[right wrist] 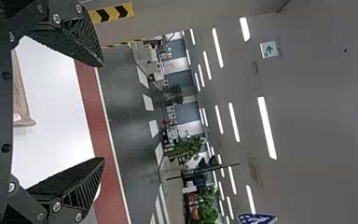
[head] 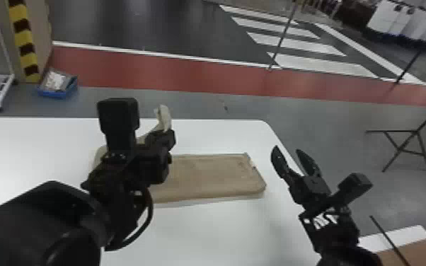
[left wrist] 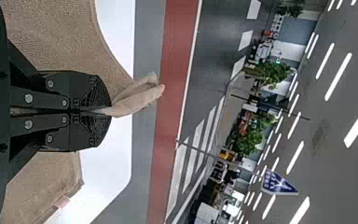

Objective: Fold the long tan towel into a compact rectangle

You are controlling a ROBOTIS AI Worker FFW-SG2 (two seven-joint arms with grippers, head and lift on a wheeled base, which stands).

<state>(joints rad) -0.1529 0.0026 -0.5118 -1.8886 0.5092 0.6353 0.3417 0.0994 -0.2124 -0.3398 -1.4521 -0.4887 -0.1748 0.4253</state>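
The left gripper [left wrist: 110, 111] is gripping a raised part of the towel [head: 216, 175], which is otherwise lying toward the table's [head: 201, 233] far right corner, risking skewed layers if pulling unevenly, while the right gripper [head: 287, 151] is hovering open near the right edge.

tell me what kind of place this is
Most likely an industrial hall, perhaps a factory or warehouse: there are white crossing stripes on the ground, a yellow-and-black hazard strip and rows of ceiling lights.
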